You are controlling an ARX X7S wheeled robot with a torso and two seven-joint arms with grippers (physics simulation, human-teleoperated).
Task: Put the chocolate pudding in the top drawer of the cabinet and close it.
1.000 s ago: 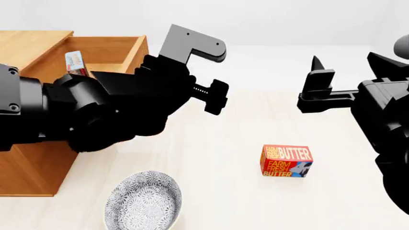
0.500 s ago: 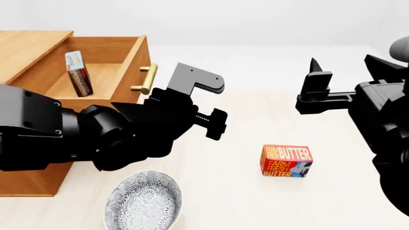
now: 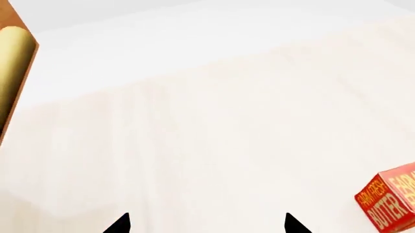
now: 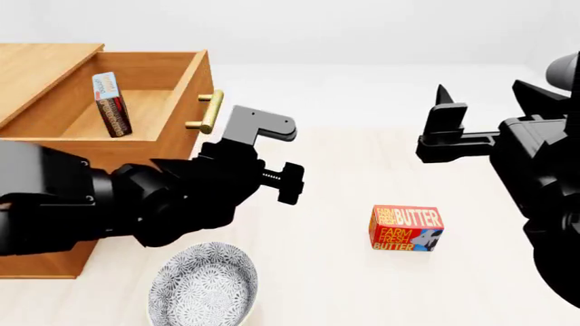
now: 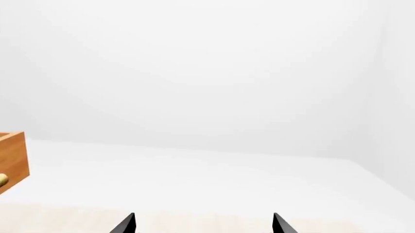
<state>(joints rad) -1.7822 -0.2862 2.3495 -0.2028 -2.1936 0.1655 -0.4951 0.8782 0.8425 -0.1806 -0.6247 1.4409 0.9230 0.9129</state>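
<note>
The cabinet (image 4: 41, 64) stands at the left of the head view. Its top drawer (image 4: 159, 64) is pulled open, with the brass bar handle (image 4: 208, 112) facing the table. The chocolate pudding (image 4: 111, 103), a thin blue and brown box, stands on edge inside the drawer near its left wall. My left gripper (image 4: 279, 155) is open and empty, to the right of the handle and below it. The left wrist view shows its tips (image 3: 206, 225) wide apart over bare table, with the handle (image 3: 13, 73) at one edge. My right gripper (image 4: 485, 102) is open and empty, held high at the right (image 5: 203, 224).
A red-orange Farm Fresh Butter box (image 4: 406, 229) stands on the table right of centre, and also shows in the left wrist view (image 3: 389, 201). A patterned grey bowl (image 4: 204, 285) sits at the front, under my left forearm. The drawer's corner (image 5: 13, 158) shows in the right wrist view.
My left arm has drawn back from the open drawer and dropped lower, uncovering the pudding and the brass handle. The pudding stays standing in the drawer. The right arm has barely moved.
</note>
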